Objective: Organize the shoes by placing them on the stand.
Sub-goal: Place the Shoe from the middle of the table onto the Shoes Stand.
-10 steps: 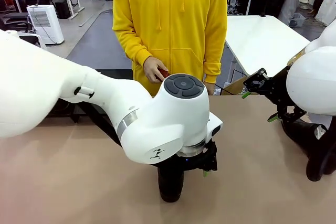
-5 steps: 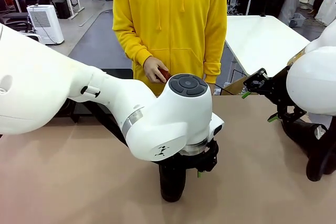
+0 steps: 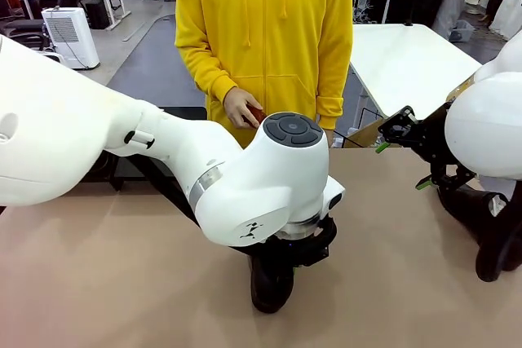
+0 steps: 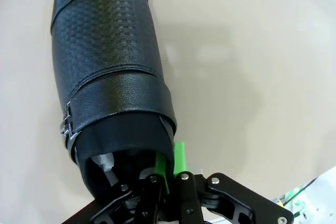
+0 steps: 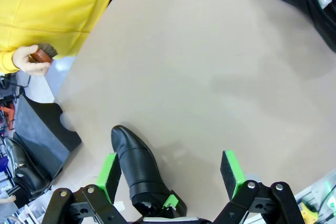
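Observation:
A glossy black shoe (image 3: pixel 271 284) sits toe-forward on the tan table (image 3: pixel 122 283) near its front middle. My left gripper (image 3: pixel 298 253) comes down on its heel end. In the left wrist view the gripper (image 4: pixel 167 165) is shut on the shoe (image 4: pixel 107 61), pinching its collar with one green pad (image 4: pixel 179 156) outside and the other finger inside. My right gripper (image 3: pixel 403 165) hovers open at the right, and its wrist view shows the gripper (image 5: pixel 169 168) wide open above the same shoe (image 5: pixel 135 163). The black stand (image 5: pixel 37 124) lies at the table's far left.
Two more black shoes (image 3: pixel 488 234) stand at the table's right edge, under my right arm. Another shoe (image 5: pixel 18 162) lies by the stand. A person in a yellow hoodie (image 3: pixel 265 30) stands at the far side, holding a small brush (image 5: pixel 41 54).
My left wrist has turned slightly over the shoe, hiding its green pad in the front view. The shoe has shifted a touch to the right. The right arm has not moved.

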Tool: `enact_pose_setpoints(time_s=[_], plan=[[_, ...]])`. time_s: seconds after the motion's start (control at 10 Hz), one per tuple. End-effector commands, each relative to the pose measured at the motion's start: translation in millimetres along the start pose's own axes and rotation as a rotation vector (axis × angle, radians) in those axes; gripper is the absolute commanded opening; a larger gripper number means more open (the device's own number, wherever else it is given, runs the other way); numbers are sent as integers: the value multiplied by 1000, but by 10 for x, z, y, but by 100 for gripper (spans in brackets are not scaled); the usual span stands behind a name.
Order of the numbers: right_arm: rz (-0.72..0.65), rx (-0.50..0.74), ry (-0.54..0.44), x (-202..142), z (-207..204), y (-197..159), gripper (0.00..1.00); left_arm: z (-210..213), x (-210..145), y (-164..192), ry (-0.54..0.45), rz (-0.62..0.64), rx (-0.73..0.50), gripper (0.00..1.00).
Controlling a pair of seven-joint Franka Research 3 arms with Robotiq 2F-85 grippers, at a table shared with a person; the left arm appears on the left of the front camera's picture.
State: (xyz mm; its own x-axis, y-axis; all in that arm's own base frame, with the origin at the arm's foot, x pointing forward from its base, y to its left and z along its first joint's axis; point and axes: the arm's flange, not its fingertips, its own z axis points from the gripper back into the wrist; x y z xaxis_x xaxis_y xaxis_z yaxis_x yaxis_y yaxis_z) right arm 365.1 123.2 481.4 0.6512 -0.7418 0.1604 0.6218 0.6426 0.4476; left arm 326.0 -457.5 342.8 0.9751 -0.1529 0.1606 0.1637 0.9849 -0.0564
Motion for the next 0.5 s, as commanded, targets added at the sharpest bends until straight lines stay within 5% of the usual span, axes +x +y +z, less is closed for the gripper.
enact_pose_setpoints(time_s=[0.0, 0.4], plan=[[21, 10, -3, 19, 4, -1, 100, 12, 49, 23, 14, 12, 6, 0], [21, 10, -3, 19, 4, -1, 100, 669, -19, 288, -19, -34, -61, 0]])
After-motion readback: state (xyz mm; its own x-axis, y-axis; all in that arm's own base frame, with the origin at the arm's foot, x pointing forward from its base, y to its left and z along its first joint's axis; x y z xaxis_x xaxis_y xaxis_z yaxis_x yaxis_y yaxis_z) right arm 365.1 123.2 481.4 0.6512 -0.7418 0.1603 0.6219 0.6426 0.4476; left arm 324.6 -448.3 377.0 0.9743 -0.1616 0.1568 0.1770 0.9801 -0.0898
